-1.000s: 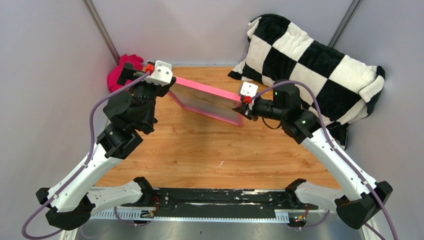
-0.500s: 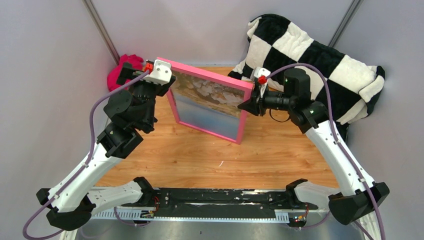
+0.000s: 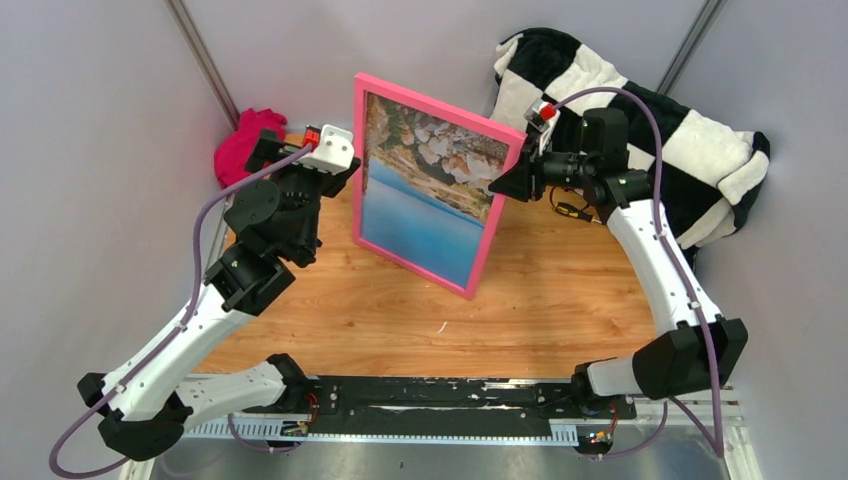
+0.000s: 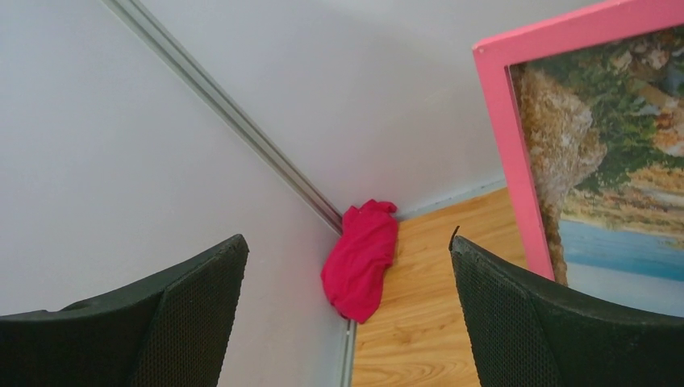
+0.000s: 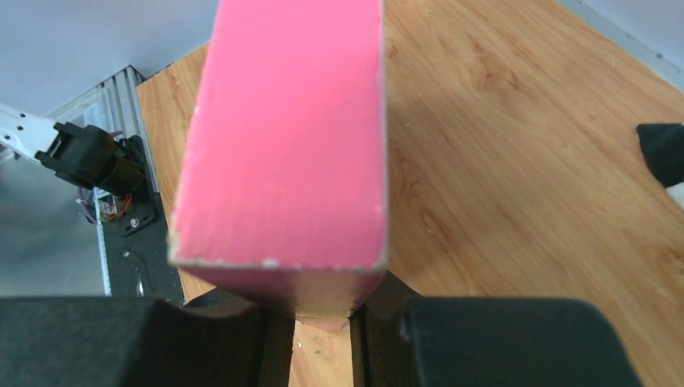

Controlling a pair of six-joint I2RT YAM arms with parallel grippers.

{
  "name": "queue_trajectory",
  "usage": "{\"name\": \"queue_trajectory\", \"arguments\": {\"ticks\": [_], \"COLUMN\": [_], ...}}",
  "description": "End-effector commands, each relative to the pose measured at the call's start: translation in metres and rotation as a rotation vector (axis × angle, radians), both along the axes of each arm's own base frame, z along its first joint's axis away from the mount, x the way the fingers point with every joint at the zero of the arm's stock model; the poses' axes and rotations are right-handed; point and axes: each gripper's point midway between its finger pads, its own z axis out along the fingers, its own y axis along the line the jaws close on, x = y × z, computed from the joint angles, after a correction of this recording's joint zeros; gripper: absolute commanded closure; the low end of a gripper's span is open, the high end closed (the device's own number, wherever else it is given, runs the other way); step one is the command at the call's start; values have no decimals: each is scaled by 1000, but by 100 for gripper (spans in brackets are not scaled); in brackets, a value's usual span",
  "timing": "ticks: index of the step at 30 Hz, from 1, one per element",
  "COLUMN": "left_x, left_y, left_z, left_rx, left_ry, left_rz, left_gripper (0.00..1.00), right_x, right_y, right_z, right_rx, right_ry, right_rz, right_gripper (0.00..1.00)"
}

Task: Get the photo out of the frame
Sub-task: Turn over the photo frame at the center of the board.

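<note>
The frame (image 3: 358,160), with its thin pink border, stands nearly upright over the middle of the table, front towards the camera. The photo (image 3: 425,195) of rocks and blue sea sits inside it. My right gripper (image 3: 512,180) is shut on the frame's right edge near the top corner. In the right wrist view the pink edge (image 5: 290,145) is pinched between the black fingers (image 5: 242,339). My left gripper (image 3: 343,170) is open and empty beside the frame's left edge. The left wrist view shows the border (image 4: 516,145) and photo (image 4: 613,161) to the right of its jaws.
A magenta cloth (image 3: 240,145) lies in the far left corner by the wall, also in the left wrist view (image 4: 359,258). A black-and-white checked pillow (image 3: 640,130) fills the far right. The wooden table (image 3: 560,300) is walled by grey panels.
The frame has turned, its picture now facing the camera. My right gripper moved with it. My left arm shifted slightly.
</note>
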Motion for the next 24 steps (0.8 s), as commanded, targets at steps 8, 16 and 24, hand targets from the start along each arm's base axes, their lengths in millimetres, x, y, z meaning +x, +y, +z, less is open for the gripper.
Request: {"name": "queue_trajectory", "arguments": {"ticks": [8,16,24], "left_x": [23,79,142], "left_y": [-20,-5,16], "left_z": [-43,-103,-195], "left_rx": [35,-27,-100], "left_ry": [68,235,461], "left_rz": [-31,-16,5], "left_gripper": [0,0,1], "right_x": [43,63,75], "right_y": [-44,-63,-79], "right_z": [-79,-122,-171], "right_rx": [13,-60,-127], "right_ry": [345,400,514], "right_rz": [-100,-182,-270], "right_gripper": [100,100,100]}}
